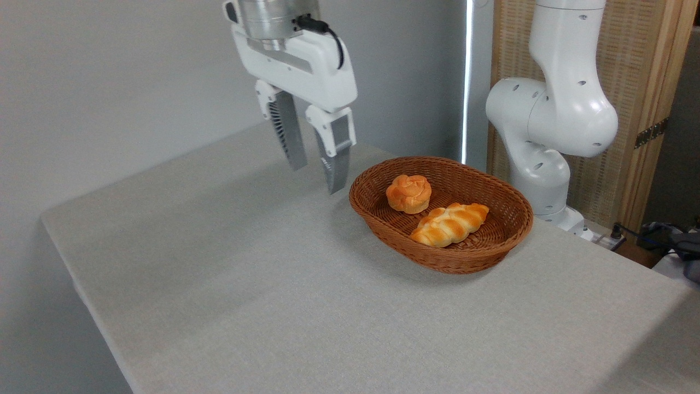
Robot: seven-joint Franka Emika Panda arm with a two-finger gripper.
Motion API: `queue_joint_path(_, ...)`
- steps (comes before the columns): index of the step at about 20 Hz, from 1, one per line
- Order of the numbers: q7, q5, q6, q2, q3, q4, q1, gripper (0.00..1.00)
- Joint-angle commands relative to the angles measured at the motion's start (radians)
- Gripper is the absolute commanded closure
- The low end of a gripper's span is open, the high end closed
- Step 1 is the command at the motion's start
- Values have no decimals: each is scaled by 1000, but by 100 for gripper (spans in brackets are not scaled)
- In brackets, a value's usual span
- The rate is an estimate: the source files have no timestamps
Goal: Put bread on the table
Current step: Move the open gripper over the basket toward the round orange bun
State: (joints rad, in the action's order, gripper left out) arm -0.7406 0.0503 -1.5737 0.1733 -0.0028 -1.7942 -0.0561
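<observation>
Grey table (246,284) bare, bread (408,193) sitting in the basket (470,257) beside the long loaf (449,224), gripper (317,178) empty with fingers apart at eleven o'clock, probably reaching over next to grab.

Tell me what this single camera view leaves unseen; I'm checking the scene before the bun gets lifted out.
- Underside of the bun: hidden by the basket floor it sits on.
- Lower side of the braided loaf: hidden the same way.
- Table: its near and right parts are cut off by the picture edges.
- Arm above the open gripper: cut off by the top edge.
</observation>
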Motion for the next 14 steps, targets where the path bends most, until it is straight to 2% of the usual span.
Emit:
queue_joint_path(1,-5,-9,-28,97,4,-123,-13,0)
queue_joint_path(7,-57,-10,-103,236,4,-309,-19,0)
queue_joint_path(11,-118,-10,-112,333,4,-454,-45,0)
queue_joint_path(14,-120,-7,-106,360,0,-502,-54,0)
